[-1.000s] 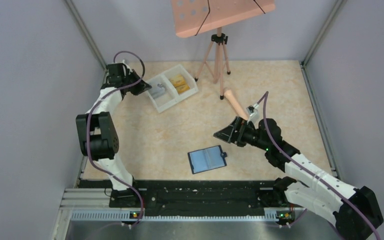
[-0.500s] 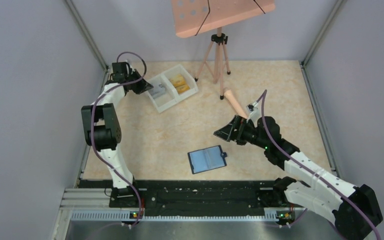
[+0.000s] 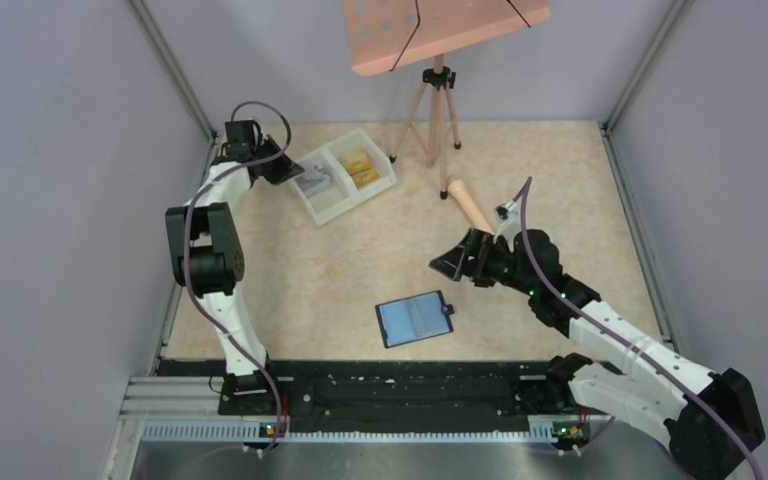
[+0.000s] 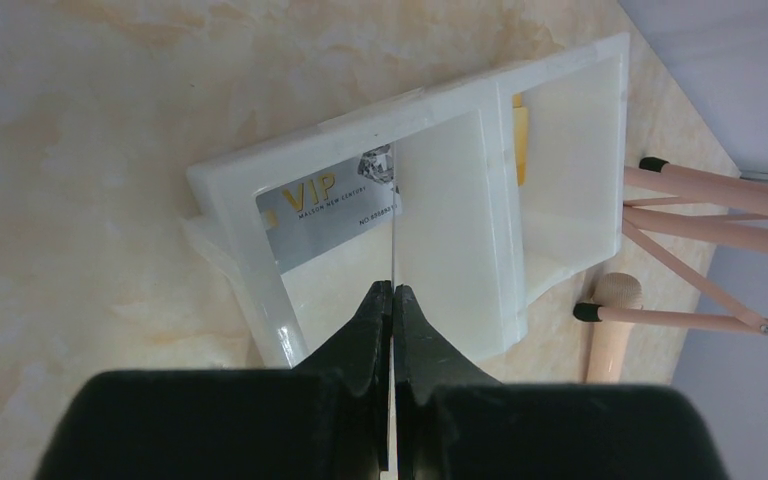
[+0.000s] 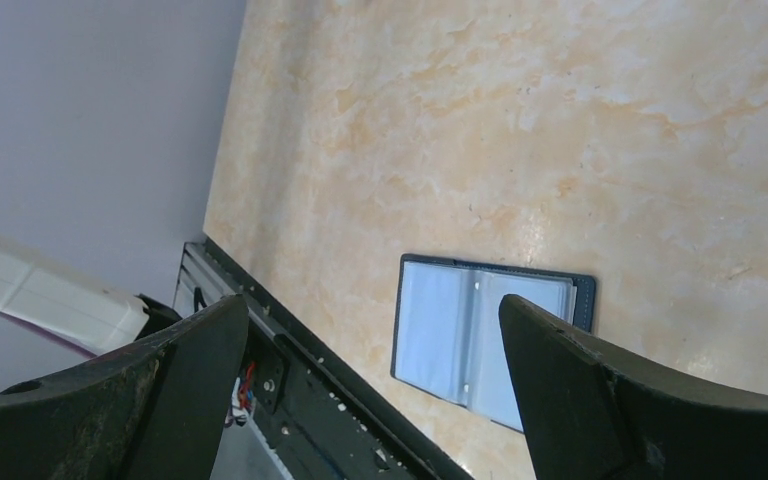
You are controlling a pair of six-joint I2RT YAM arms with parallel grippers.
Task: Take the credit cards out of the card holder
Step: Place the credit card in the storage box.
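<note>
Reading "VIP", silver card [image 4: 330, 205] in tray [image 4: 550, 75], left pincer [image 4: 394, 295] clenching edge-on card [image 4: 395, 240], right pincer [image 5: 372, 305] released.

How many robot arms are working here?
2: the left arm reaches to the white tray at the far left; the right arm hovers near the open blue wallet.

Silver card [image 4: 330, 205] reads "VIP" — gold letters (smaller print unclear).

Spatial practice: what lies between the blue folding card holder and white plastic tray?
Only bare beige tabletop separates blue card holder and white tray, per top external view.
</note>
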